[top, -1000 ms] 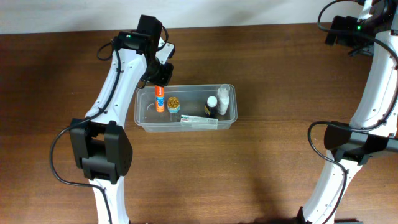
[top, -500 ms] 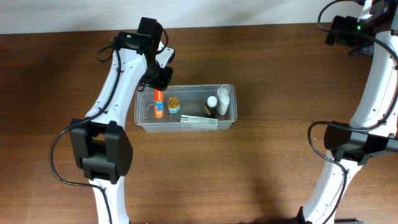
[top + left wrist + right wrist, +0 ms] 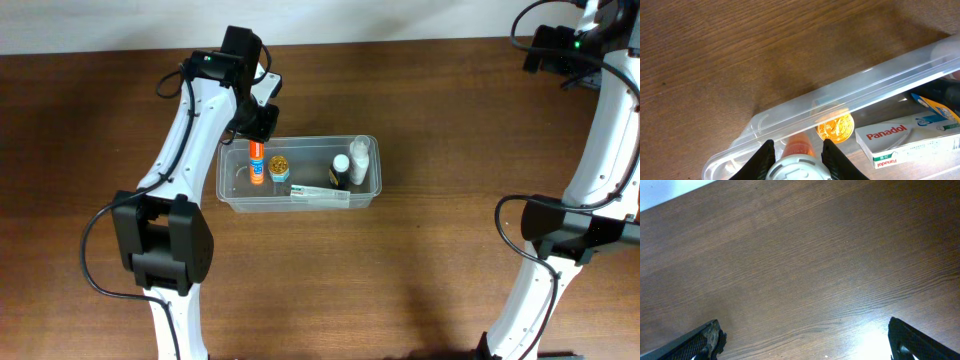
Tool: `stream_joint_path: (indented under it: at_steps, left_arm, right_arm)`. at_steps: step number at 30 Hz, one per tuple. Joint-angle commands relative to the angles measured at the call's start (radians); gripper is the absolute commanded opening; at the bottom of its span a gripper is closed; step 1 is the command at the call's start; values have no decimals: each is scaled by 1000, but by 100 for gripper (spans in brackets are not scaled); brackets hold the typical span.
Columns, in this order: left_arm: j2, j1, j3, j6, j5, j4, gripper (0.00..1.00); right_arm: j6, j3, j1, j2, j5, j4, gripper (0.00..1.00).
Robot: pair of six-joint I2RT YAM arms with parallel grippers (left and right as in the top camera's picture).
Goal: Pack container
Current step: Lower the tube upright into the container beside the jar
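Note:
The clear container [image 3: 300, 139] stands mid-table. At its left end my left gripper [image 3: 259, 124] is shut on an orange tube [image 3: 256, 160] with a pale grey cap. In the left wrist view the black fingers [image 3: 765, 156] press on both sides of the cap, and the orange tube [image 3: 799, 145] points down past the container rim [image 3: 865, 85]. Whether the tube touches the floor I cannot tell. My right gripper [image 3: 805, 340] is open over bare wood at the far right back, with nothing between its fingers.
Inside the container are a gold-lidded jar [image 3: 278, 166], a Panadol box [image 3: 322, 195] along the front wall, a dark bottle with a white cap [image 3: 341, 170] and a white bottle [image 3: 359, 158]. Brown table lies all around the tub.
The left gripper and the orange tube have shifted very slightly at the container's left end. The right arm has not moved.

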Motion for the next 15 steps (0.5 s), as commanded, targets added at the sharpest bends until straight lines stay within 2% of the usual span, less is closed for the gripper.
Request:
stream_joint_path:
  at_steps: [1, 15]
  left_arm:
    - [-33, -4, -3, 17, -4, 5, 26]
    - [-117, -4, -3, 17, -5, 1, 27]
  right_arm:
    - [5, 16, -1, -24, 9, -6, 98]
    - [5, 16, -1, -24, 9, -6, 98]
